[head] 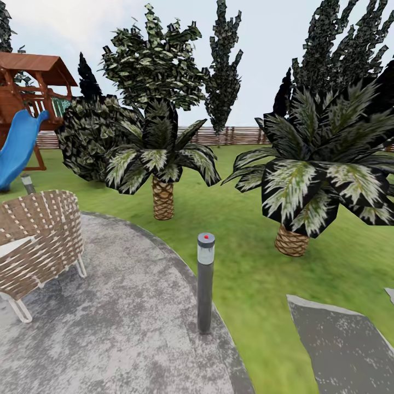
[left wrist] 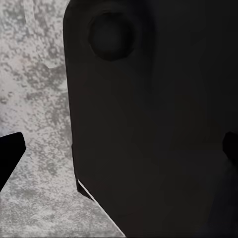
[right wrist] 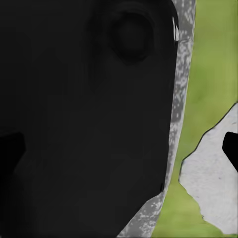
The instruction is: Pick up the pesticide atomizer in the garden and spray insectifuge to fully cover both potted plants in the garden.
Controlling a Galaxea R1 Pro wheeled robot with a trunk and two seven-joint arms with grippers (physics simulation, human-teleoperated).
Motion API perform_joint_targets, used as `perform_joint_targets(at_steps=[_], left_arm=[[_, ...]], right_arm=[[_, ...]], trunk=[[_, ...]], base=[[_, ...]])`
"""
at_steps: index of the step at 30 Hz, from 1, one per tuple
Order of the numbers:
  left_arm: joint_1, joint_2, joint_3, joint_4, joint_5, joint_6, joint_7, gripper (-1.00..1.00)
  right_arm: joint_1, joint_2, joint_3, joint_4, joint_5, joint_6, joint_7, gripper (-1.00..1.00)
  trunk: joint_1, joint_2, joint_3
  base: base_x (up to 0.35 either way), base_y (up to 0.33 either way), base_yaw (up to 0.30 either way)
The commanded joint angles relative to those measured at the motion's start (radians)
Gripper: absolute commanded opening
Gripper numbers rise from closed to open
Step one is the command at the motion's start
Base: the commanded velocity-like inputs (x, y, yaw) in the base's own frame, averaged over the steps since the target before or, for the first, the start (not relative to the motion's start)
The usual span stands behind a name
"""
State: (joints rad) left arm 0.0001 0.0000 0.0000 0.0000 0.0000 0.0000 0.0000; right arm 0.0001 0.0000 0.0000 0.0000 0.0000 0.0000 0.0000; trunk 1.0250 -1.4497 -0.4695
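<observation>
I face the garden: a green lawn (head: 246, 262) beyond curved grey paving (head: 109, 328), with a brown slatted fence (head: 241, 135) at the back. The pesticide atomizer and the potted plants are out of view. In the left wrist view, my left gripper (left wrist: 119, 151) is open, its dark fingertips (left wrist: 10, 153) at the picture's two edges, in front of a dark part of my own body (left wrist: 158, 124) and grey paving. In the right wrist view, my right gripper (right wrist: 119, 148) is also open, with nothing held, over lawn (right wrist: 208, 74) and a stepping stone (right wrist: 213, 178).
A grey bollard post (head: 205, 282) stands at the paving's edge straight ahead. A wicker chair (head: 41, 235) sits on the paving at left, with a blue slide (head: 19, 148) behind it. Two palms (head: 162, 164) (head: 312, 180) grow on the lawn. A grey stepping stone (head: 339, 350) lies at lower right.
</observation>
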Motion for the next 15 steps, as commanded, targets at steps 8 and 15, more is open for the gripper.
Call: perform_joint_targets(at_steps=[8,15], left_arm=[[-0.003,-0.002,0.008,-0.033,0.004,0.002,0.01,1.0],[0.037,-0.002,0.009,-0.02,0.006,-0.001,0.011,1.0]], right_arm=[[0.012,0.0,0.005,-0.039,0.002,0.015,0.004,1.0],[0.012,0.001,0.017,-0.013,-0.005,-0.024,0.005,1.0]], trunk=[[0.0,0.0,0.0],[0.0,0.0,0.0]], base=[[0.0,0.0,0.0],[-0.007,0.0,0.0]])
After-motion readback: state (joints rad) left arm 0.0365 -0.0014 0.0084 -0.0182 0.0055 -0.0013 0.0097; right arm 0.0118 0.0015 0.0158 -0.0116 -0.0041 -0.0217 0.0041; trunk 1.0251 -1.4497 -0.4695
